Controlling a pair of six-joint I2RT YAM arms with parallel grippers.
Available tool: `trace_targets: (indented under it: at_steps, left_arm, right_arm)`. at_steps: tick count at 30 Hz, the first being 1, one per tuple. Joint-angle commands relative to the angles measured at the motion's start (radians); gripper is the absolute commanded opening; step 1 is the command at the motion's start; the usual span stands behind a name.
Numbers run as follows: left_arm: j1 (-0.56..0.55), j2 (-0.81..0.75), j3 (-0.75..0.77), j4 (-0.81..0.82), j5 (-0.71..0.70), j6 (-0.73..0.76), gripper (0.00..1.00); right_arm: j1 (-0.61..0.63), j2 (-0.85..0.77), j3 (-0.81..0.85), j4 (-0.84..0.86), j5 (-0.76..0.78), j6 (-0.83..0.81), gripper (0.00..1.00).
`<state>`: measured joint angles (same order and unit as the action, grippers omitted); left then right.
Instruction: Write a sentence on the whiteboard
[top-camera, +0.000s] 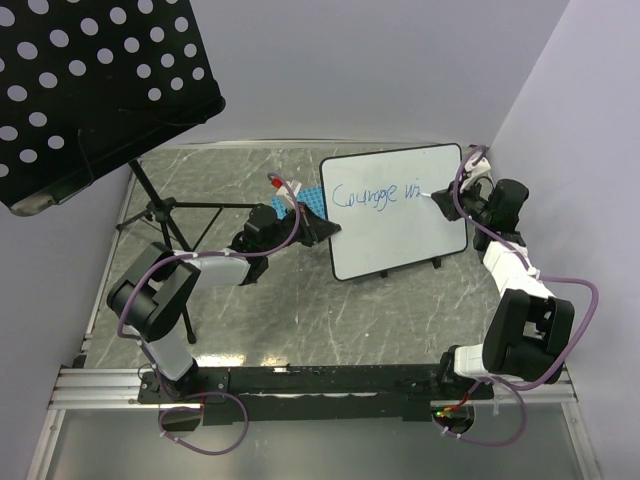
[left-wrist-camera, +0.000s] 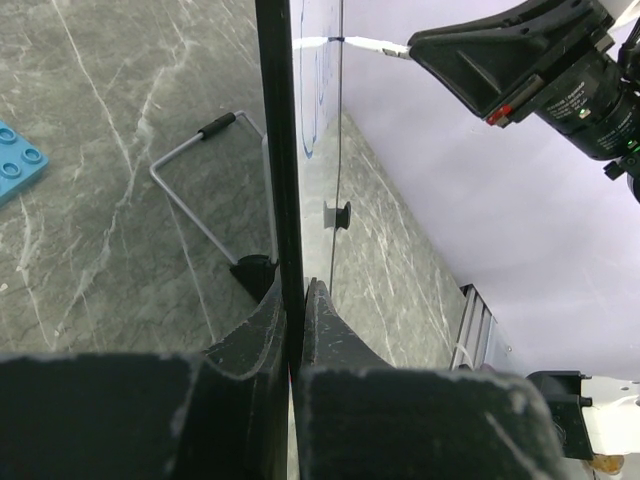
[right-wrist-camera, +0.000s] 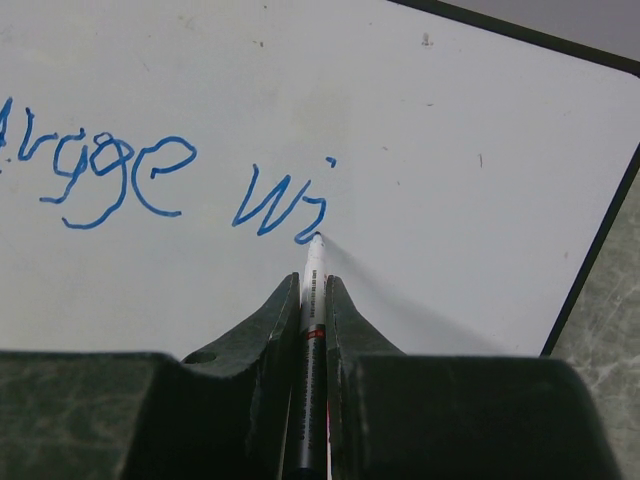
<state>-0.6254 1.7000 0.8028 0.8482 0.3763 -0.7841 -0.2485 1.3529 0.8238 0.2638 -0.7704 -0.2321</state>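
a: closest in, the right gripper (right-wrist-camera: 312, 284) has its jaws pinched tight on a marker (right-wrist-camera: 313, 262). the tip touches the whiteboard (right-wrist-camera: 470, 140) right at the end of the last blue stroke. why hold it so near the tip?
b: i'd guess a short grip keeps the tip steady as it presses on the whiteboard.
a: and the left gripper (left-wrist-camera: 296, 292)?
b: its jaws are closed over the whiteboard's thin dark left edge. the whiteboard only stands on a wire prop (left-wrist-camera: 200, 190) behind it, so i judge that hold is there to stop it sliding or tipping under the pen.
a: where's the sentence (top-camera: 375, 195)?
b: across the whiteboard's upper part, reading "courage wi". the second word is unfinished, and the surface is bare to the right and below.
a: anything beside it?
b: a blue studded toy-brick baseplate (top-camera: 305, 207), just off the whiteboard's left edge.
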Motion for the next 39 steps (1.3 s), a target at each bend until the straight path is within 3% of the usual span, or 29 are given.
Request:
trace_targets:
  at_steps: [1,39]
  left_arm:
    - [-0.01,-0.002,0.012,0.051,0.046,0.092,0.01]
    - [-0.008,-0.008,-0.002,0.058,0.045,0.092,0.01]
  right_arm:
    - [0.002,0.012,0.058,0.026,0.023,0.013,0.0]
    - [-0.021,0.068,0.118,0.086,-0.009,0.066,0.0]
